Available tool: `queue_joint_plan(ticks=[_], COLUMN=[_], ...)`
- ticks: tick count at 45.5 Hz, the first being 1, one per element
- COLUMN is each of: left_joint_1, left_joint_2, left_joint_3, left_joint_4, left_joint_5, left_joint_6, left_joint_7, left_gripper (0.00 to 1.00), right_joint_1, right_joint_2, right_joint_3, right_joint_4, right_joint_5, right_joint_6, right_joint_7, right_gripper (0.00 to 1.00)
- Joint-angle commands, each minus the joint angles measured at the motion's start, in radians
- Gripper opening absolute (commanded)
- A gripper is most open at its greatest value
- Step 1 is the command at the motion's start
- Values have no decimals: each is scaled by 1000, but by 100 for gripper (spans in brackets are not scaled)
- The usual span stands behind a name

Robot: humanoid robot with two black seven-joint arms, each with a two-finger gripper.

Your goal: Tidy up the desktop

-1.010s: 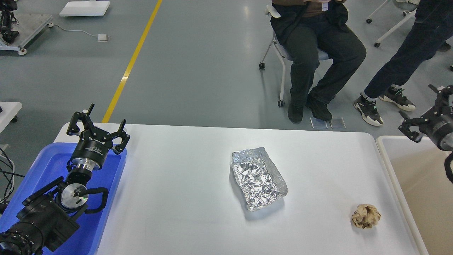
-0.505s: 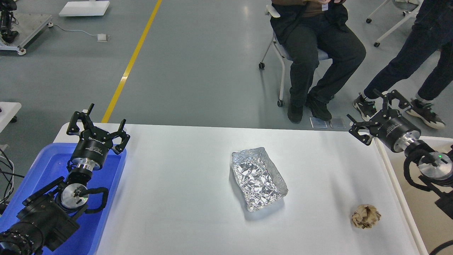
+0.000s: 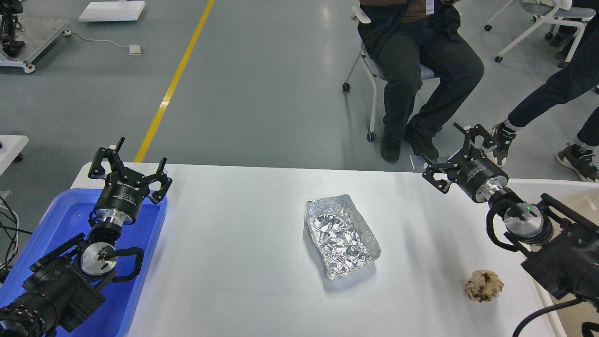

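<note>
The white desktop (image 3: 243, 262) fills the lower part of the head view. A crumpled silver foil tray (image 3: 341, 235) lies near its middle. A crumpled brown paper ball (image 3: 484, 285) lies at the front right. My left gripper (image 3: 128, 166) is open and empty above the far end of the blue tray (image 3: 70, 220). My right gripper (image 3: 451, 152) is open and empty over the desktop's far right edge, well behind the paper ball.
A cream-white rimmed bin (image 3: 552, 187) stands at the right of the desktop, mostly hidden by my right arm. A seated person (image 3: 416, 61) and a walking person (image 3: 561, 84) are beyond the far edge. A yellow floor line (image 3: 173, 84) runs at the back left.
My right arm has swung in from the right edge, leftward over the bin to the desktop's far right edge. The left arm has not moved. The walking person moved right.
</note>
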Motion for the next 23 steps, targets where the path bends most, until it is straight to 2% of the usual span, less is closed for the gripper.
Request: queue_joint_plan(ticks=[1, 23], left_joint_1=[-1, -1], left_joint_2=[-1, -1], left_joint_3=[0, 0], left_joint_4=[0, 0], left_joint_5=[0, 0], left_joint_6=[0, 0], left_joint_7=[0, -2], left_gripper=[100, 100], right_joint_1=[9, 9], right_joint_2=[72, 153], right_joint_3=[3, 72], right_joint_4=[-41, -50], right_joint_5=[-69, -67], right_joint_6=[2, -4], right_joint_7=[43, 50], right_gripper=[100, 100])
